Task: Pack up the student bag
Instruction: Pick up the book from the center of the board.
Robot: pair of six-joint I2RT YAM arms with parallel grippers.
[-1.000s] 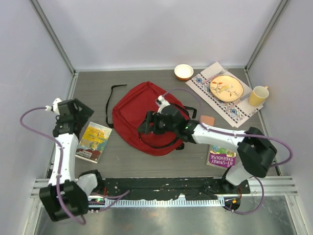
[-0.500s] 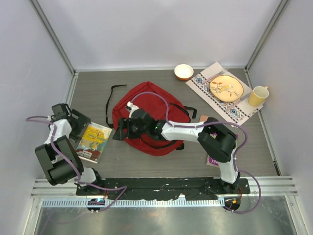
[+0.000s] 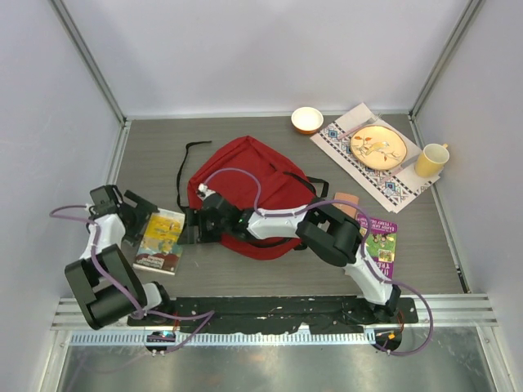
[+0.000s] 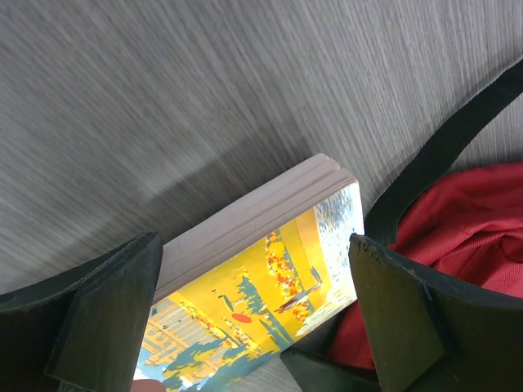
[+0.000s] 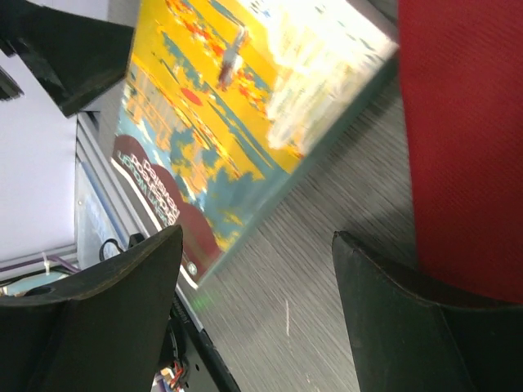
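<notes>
Wide apart and empty, the left jaws hang low over the outer edge of the yellow book (image 3: pixel 161 239), one finger on either side of its corner in the wrist view. The book lies flat on the counter (image 3: pixel 245 276). Just beside its right edge, the right jaws are also parted and hold nothing. They sit at the left rim of the student bag (image 3: pixel 245 192), which lies flat mid-counter. I cannot tell whether its zip is undone.

The step in hand looks like picking up this book as an item to pack. The book is fairly thick but lies flat, so the next move likely calls for getting a finger under an edge before closing. The bag's mouth must also be open to take it.

The left arm (image 3: pixel 102 245) is folded back near its base, wrist turned inward. The right arm (image 3: pixel 278 219) stretches far leftward, low across the bag's front.
</notes>
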